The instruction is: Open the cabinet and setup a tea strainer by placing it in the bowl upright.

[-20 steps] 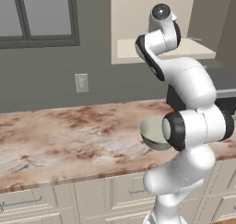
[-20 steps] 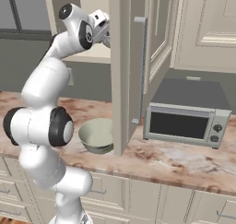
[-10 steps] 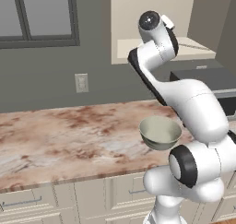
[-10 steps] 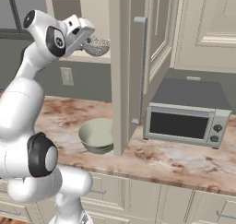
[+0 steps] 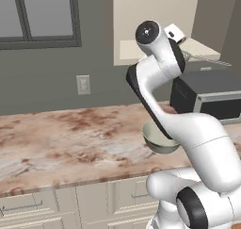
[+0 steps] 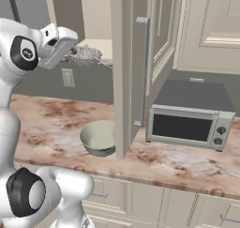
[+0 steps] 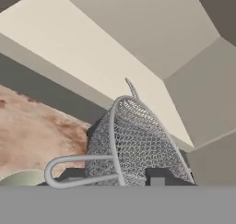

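Marbled counter (image 6: 187, 159) carries the bowl (image 6: 99, 137); gripper (image 6: 70, 48) clamps the tea strainer (image 6: 86, 56) aloft. Lower toward six o'clock, mesh cup downward, rim level

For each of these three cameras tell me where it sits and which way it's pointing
Left base view: behind the arm's left, facing the counter and bowl; the arm rises at right.
Right base view: behind its right, facing the open cabinet, microwave and bowl; the arm at left.
Hand view: on the hand, along the gripper at the tea strainer.
Both base views share the bowl.
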Robot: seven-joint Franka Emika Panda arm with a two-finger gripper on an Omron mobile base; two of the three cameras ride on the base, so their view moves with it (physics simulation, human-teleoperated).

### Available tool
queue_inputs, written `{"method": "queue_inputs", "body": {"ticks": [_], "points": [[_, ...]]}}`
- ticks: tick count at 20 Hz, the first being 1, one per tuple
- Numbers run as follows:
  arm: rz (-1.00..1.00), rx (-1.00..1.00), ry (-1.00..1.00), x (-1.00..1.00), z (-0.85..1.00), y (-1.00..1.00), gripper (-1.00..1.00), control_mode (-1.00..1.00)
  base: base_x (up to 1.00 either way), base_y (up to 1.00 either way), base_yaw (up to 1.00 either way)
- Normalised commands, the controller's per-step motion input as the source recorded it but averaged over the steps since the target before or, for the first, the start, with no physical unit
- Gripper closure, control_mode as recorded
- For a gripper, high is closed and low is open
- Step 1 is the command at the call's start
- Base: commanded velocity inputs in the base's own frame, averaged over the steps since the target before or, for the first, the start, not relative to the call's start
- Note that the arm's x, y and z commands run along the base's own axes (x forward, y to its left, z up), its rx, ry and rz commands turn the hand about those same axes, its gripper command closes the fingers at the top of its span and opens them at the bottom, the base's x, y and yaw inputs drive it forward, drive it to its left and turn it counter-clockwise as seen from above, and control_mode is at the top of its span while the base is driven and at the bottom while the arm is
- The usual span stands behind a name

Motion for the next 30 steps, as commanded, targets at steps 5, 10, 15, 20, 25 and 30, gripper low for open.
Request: {"method": "queue_inputs", "body": {"ticks": [5, 10, 15, 20, 25, 30], "points": [[-0.19, 0.0, 0.0, -0.7, -0.19, 0.07, 1.0, -1.0, 0.0, 0.0, 0.0], [-0.09, 0.0, 0.0, -0.17, -0.41, -0.02, 1.0, -1.0, 0.0, 0.0, 0.0], [0.0, -0.02, 0.08, 0.01, -0.34, -0.08, 1.0, -1.0, 0.0, 0.0, 0.0], [-0.02, -0.01, 0.04, 0.01, -0.42, -0.04, 1.0, -1.0, 0.0, 0.0, 0.0], [-0.08, 0.0, 0.0, 0.0, -0.54, -0.02, 1.0, -1.0, 0.0, 0.0, 0.0], [-0.17, 0.03, -0.01, 0.0, -0.44, -0.05, 1.0, -1.0, 0.0, 0.0, 0.0]]}}
